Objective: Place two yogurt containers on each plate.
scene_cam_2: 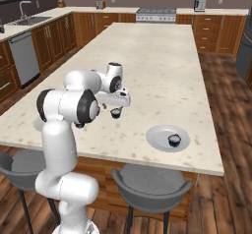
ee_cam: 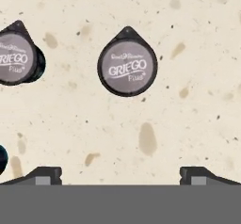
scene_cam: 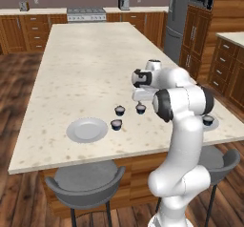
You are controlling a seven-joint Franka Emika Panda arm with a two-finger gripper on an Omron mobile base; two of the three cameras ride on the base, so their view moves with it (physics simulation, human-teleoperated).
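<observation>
Fingertips (ee_cam: 47, 175) are seen spread wide and empty, with the gripper (ee_cam: 120, 176) hovering above the island counter (scene_cam: 86, 64). One yogurt cup (ee_cam: 127, 61) lies just ahead between them; it is judged light, rigid and small, best pinched across its round wall below the foil top. A second cup (ee_cam: 18, 58) sits close beside it and may be brushed. A third (scene_cam: 116, 124) rests just beside the near plate (scene_cam: 87, 129). The far plate (scene_cam_2: 168, 137) already holds one cup (scene_cam_2: 173, 140).
</observation>
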